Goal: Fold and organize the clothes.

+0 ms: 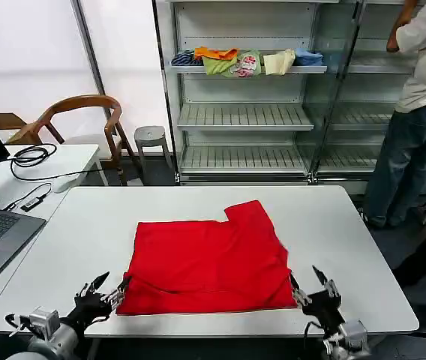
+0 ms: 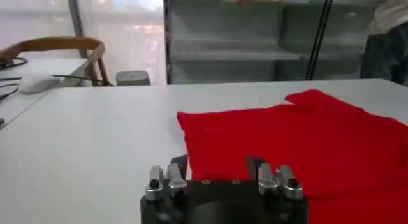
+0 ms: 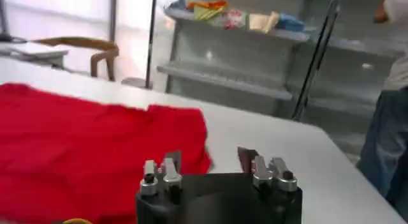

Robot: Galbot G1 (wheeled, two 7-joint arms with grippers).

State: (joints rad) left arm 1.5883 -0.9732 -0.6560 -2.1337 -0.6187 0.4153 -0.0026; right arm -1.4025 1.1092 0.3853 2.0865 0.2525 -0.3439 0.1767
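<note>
From the head view, I see the bright red short-sleeved cotton T-shirt (image 1: 209, 259) lying partly folded mid-worktop (image 1: 348, 225), my left gripper (image 1: 106, 292) and right gripper (image 1: 312, 289) flanking its near corners, seemingly on their way to its far side. My left wrist view shows the left gripper's fingers (image 2: 178, 164) spread, empty, by the shirt's corner. The right wrist view shows the right gripper's fingers (image 3: 245, 158) likewise apart at the opposite corner.

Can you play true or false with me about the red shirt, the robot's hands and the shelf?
1. The red T-shirt lies on the white table. True.
2. The left gripper is lifting the shirt high up. False: it sits open at the shirt's near corner, a little way above the table.
3. The right gripper is open. True.
4. The folded clothes on the shelf are all red. False: they are orange, green, cream and blue.
</note>
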